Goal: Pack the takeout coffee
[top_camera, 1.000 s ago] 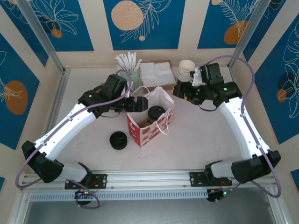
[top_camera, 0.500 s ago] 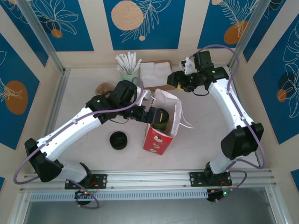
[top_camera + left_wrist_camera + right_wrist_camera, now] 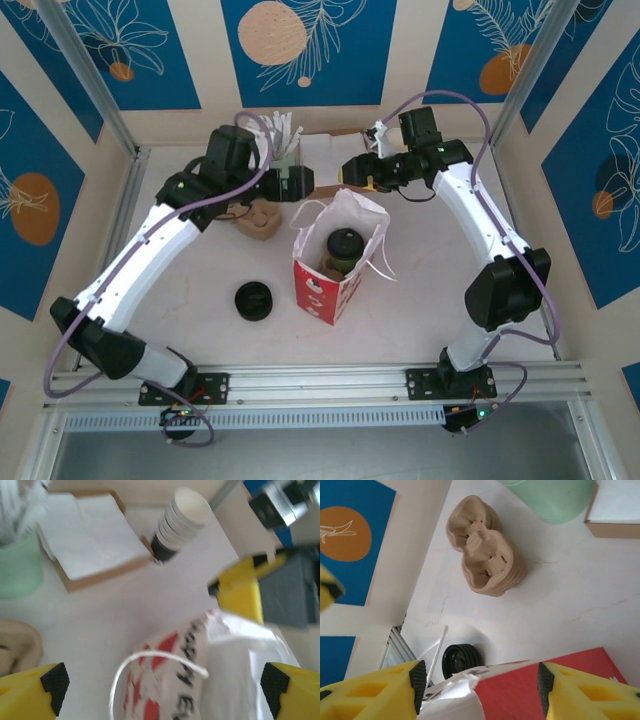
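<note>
The small paper coffee cup with the round black plastic lid (image 3: 343,247) stands straight up inside the red and white paper bag (image 3: 320,290), lid on top. The bag stands open near the middle of the counter (image 3: 430,300). So the cup looks packed.

The left gripper (image 3: 305,184) has its jaws wide open and holds nothing. It hangs just past the bag's far left corner. The right gripper (image 3: 477,680) has its jaws apart too. The bag's far top edge lies between them, but I cannot tell if they touch it.

From both grippers the cup lies down low and toward the near edge of the counter. The right one is nearer, almost over the bag's mouth. I think it should lift straight up and away, or the bag may tip.
</note>
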`<state>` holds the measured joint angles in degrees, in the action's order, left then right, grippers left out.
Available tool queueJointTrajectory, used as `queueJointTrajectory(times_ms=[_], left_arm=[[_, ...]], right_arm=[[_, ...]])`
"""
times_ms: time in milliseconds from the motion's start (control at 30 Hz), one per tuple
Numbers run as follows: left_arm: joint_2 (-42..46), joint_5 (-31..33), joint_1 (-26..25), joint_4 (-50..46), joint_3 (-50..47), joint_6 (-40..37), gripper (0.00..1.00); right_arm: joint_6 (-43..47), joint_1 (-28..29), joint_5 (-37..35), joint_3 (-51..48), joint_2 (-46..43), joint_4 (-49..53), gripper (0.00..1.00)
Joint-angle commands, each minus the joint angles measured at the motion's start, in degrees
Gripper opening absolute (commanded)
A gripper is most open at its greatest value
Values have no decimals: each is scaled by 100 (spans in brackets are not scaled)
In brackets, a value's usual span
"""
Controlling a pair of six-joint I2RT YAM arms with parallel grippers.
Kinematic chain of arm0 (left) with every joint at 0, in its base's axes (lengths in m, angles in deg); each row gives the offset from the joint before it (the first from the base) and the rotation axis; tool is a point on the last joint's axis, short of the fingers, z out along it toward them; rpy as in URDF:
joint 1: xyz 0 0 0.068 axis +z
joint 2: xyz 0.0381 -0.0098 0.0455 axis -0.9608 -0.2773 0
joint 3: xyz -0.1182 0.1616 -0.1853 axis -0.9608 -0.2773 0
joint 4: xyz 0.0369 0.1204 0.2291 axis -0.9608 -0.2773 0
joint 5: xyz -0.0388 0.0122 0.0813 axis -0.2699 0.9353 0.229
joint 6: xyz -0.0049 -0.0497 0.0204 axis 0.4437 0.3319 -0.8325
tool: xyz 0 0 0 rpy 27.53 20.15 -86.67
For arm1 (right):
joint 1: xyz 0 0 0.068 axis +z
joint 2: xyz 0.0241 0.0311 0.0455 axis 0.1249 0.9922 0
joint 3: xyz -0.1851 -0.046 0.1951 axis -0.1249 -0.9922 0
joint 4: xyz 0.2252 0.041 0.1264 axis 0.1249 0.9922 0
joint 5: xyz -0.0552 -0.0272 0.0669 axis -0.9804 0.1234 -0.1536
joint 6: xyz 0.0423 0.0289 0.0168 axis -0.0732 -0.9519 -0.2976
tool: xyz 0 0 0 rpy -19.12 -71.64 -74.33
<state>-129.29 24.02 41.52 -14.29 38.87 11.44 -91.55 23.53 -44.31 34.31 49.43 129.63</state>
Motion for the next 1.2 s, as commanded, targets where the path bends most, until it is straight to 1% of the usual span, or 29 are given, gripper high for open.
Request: queueJointTrajectory(times_ms=[0, 100, 200, 267, 367, 467, 567, 700, 867, 967, 1033, 1100, 1167], left_arm=[[-453, 314, 284, 201, 441, -157, 99], [-806, 447, 532, 209, 789, -170, 99], [-1141, 403, 764, 273, 1084, -182, 99], [-1442, 630, 870, 43, 1422, -167, 99], [-1914, 1164, 1008, -330, 2066, -75, 99], [-2251, 1340, 1164, -296, 2451, 19, 99], [-2520, 1387, 1292, -318, 2806, 106, 98], [-2788, 1462, 1400, -453, 3132, 108, 95], [-3010, 1885, 1463, -530, 3503, 76, 93], [-3146, 2044, 1519, -608, 3737, 97, 92], [-3190, 2106, 1552, -546, 3801, -3, 89], [-3279, 2171, 1563, -474, 3914, -156, 85], [-3363, 1981, 1559, -407, 4068, -409, 79]], right_arm=[[356, 24, 476, 104, 189, -62, 62], [531, 26, 792, 237, 362, -36, 61], [753, 68, 1069, 428, 551, 76, 60], [752, 66, 1285, 520, 662, 43, 60], [778, 110, 1597, 639, 762, 31, 60], [943, 206, 1727, 703, 804, 97, 60], [988, 317, 1804, 721, 811, 135, 60], [1064, 538, 1693, 766, 766, 262, 60], [659, 629, 1665, 773, 629, -41, 60], [515, 629, 1541, 959, 548, -97, 60], [322, 582, 1420, 1213, 551, -118, 60], [17, 509, 1278, 1498, 596, -168, 60], [-232, 427, 1146, 1836, 675, -115, 60]])
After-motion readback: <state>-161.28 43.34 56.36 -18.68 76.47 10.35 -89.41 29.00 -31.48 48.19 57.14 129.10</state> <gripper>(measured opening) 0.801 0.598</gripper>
